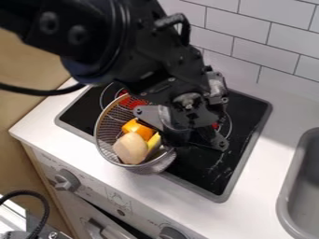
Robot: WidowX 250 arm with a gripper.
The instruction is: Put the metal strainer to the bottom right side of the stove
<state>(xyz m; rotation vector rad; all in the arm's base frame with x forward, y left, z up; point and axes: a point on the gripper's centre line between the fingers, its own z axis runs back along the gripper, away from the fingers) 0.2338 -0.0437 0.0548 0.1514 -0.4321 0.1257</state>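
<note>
- The metal strainer (163, 162) tips left, over the stove's (248, 112) near edge.
- A tan lump (129, 149), orange block (138, 127) and yellow piece (154, 141) sit inside.
- I can't tell if the claw (179, 134) is spread or pinching.

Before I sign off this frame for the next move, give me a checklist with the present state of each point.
1. Silver metal mesh strainer at the bottom right of the black stove top: not ok; it is at the front left, reaching past the stove's front edge.
2. Contents inside the strainer: ok; an orange piece, a yellow piece and a rounded beige piece lie within its rim.
3. Black gripper at the strainer: ok; it hangs at its right side in the view.
4. Firm grip on the strainer: cannot tell; the contact is hidden.
5. Strainer lifted or resting: cannot tell.
6. Strainer apart from the gray sink: ok.
</note>
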